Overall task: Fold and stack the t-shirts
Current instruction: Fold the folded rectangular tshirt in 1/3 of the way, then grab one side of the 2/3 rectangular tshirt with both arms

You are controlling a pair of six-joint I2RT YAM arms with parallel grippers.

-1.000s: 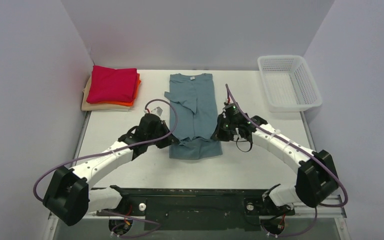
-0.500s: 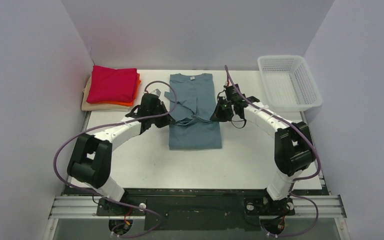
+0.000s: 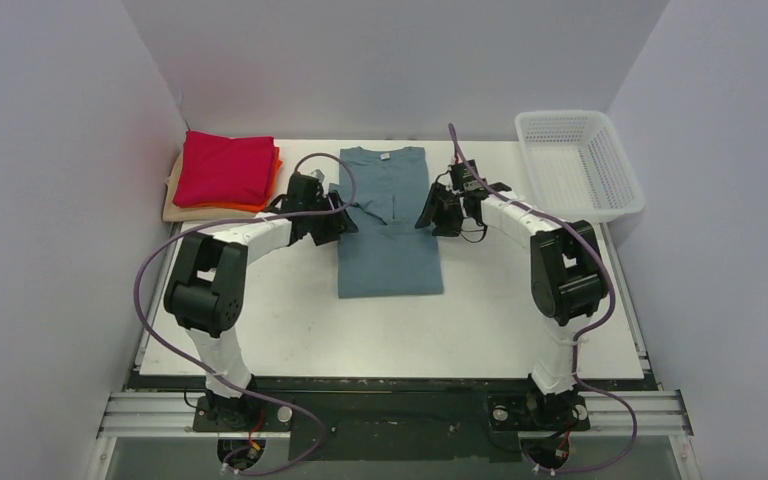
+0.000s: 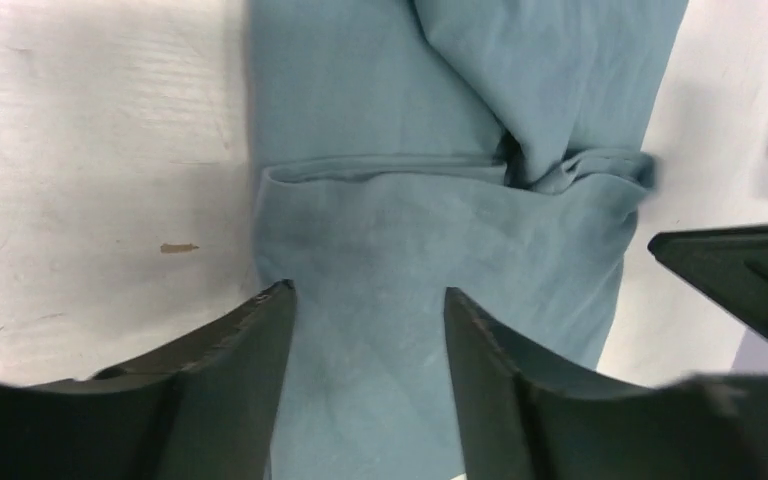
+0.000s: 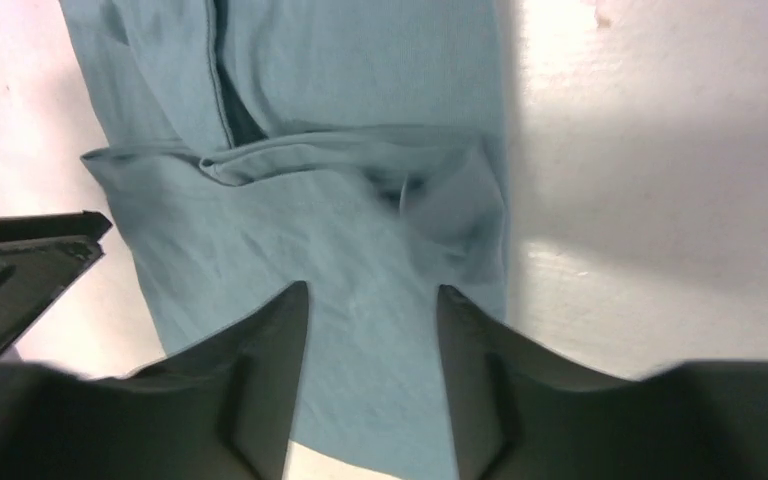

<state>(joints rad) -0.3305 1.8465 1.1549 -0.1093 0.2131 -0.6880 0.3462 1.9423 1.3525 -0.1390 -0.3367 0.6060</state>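
The dusty teal t-shirt (image 3: 390, 250) lies flat mid-table, collar at the far end, its lower part doubled up over the middle with the hem edge (image 4: 390, 170) across it. My left gripper (image 3: 344, 222) hangs over the shirt's left edge, jaws open (image 4: 365, 300) with only flat cloth beneath. At the right edge my right gripper (image 3: 426, 217) is also open (image 5: 372, 292), above the teal t-shirt (image 5: 340, 220) and holding nothing. A crimson-red t-shirt (image 3: 225, 168) tops a folded stack over orange (image 3: 272, 185) and beige (image 3: 185, 208) ones at the far left.
A white mesh basket (image 3: 620, 170) stands at the far right corner. Grey walls close in the table on three sides. Both arms reach far out, elbows bent high over the table's left and right sides.
Both grippers carried the teal shirt's lower hem away from the near edge, folding it over the middle, then opened and let the cloth go.
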